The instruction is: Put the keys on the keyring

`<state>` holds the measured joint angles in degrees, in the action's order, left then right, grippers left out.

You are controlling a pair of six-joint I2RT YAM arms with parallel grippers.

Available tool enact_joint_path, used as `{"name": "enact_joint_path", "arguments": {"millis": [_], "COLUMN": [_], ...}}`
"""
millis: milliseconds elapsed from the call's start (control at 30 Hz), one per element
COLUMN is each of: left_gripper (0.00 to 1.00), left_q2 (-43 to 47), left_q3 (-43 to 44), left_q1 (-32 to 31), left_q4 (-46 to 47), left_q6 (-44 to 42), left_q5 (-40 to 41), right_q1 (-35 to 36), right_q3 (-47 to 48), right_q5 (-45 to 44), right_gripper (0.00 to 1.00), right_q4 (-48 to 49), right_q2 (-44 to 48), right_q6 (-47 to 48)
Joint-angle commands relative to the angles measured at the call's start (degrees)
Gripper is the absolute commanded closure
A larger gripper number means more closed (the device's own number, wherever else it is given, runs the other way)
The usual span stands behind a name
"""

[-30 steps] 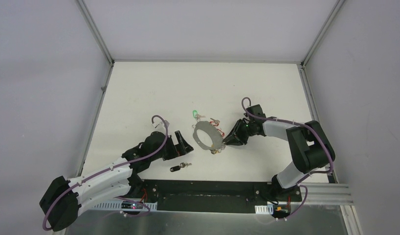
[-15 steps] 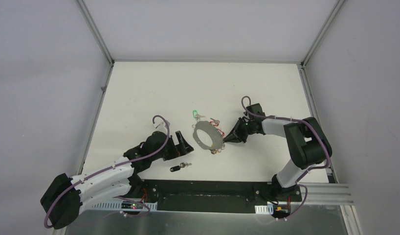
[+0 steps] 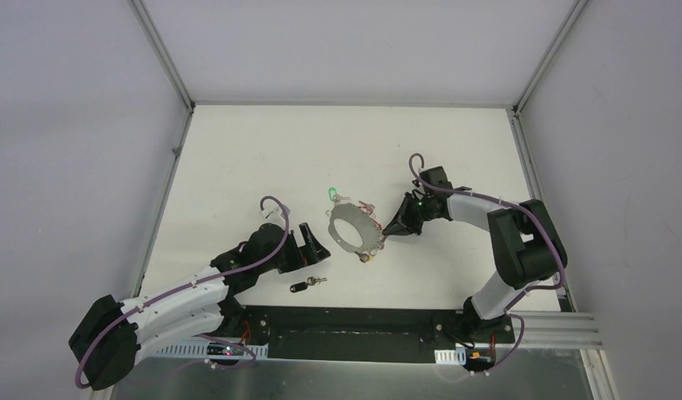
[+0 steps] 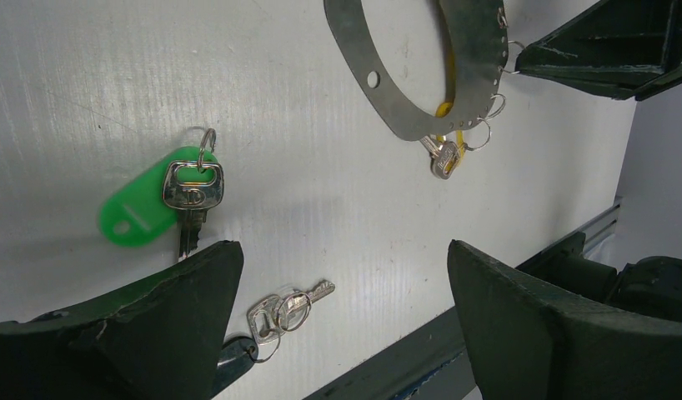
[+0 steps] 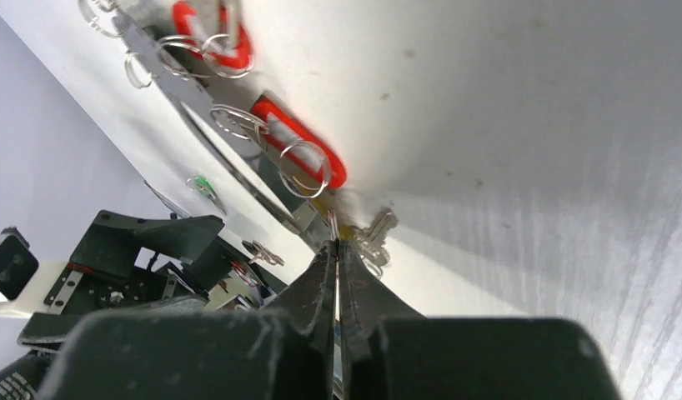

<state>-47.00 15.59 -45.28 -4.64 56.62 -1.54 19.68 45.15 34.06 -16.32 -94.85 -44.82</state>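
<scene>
Right wrist | R jaws pinched shut on keyring (image 4: 354, 58) rim | L jaws wide, empty | we'd hold rim steady, lift slow, L fetches green key (image 4: 154, 204) nxt

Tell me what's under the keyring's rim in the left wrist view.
A yellow tag passes under the keyring rim, showing inside the hole and outside it, with a silver key at its outer end. The rim covers the tag's middle.

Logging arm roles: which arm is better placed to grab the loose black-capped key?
Left: the left gripper is open beside the black-capped key; the right gripper is shut on the keyring.
</scene>
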Motion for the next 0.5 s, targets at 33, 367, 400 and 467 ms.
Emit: {"name": "enact_joint_path", "arguments": {"millis": [33, 367, 400, 467], "left_gripper": [0.03, 0.03, 0.03, 0.03], "left_q2": [0.21, 3.97, 4.55, 5.80], "left_q3": [0.57, 1.87, 2.60, 4.01], "left_q1": [0.37, 0.41, 0.34, 0.36], "left_q4": [2.18, 4.56, 4.56, 4.56], "left_q6": [0.25, -5.53, -6.93, -9.62], "left_q5": [0.95, -2.39, -2.91, -3.67], "right_q1": [-0.14, 4.81, 5.58, 6.94], "right_q3": [7.01, 18.29, 19.28, 21.19], "right_q5": [1.33, 1.89, 1.30, -0.04], "right_gripper": [1.00, 1.00, 1.00, 1.00], "right_q4": [-7.82, -19.24, -20.21, -22.03], "right_q2": [4.80, 9.11, 9.49, 10.27], "right_q6": [10.09, 23.45, 24.51, 26.91]}}
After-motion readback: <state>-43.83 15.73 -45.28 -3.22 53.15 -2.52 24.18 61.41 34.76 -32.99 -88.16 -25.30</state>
